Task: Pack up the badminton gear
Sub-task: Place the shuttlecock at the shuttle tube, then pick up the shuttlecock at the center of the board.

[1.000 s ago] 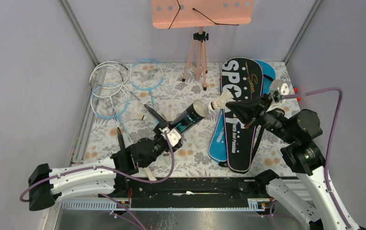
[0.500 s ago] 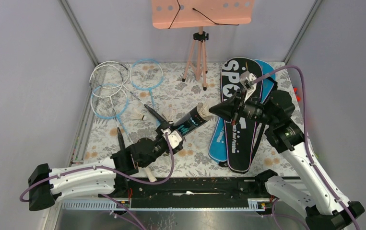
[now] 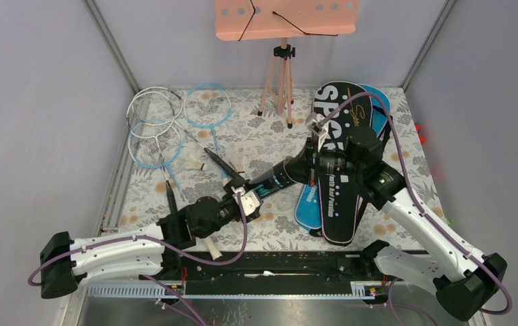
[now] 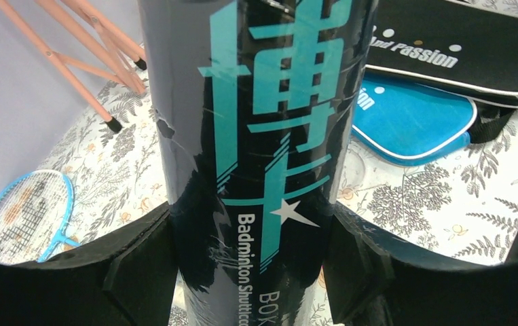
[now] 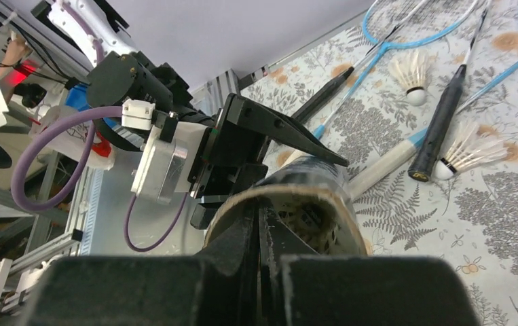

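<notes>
Floral tablecloth (image 3: 269,136), mid-frame: a black teal-lettered cardboard tube (image 3: 273,178) is clamped by the left gripper (image 3: 244,195); the right gripper (image 3: 292,168), pinched closed, is poked into its mouth. Tube loading is judged underway; straight withdrawal is needed next.

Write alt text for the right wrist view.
The shut right claw pokes into the open mouth of a black tube gripped by the left claw. Beyond, two white shuttlecocks and racket handles lie on a floral tablecloth.
</notes>
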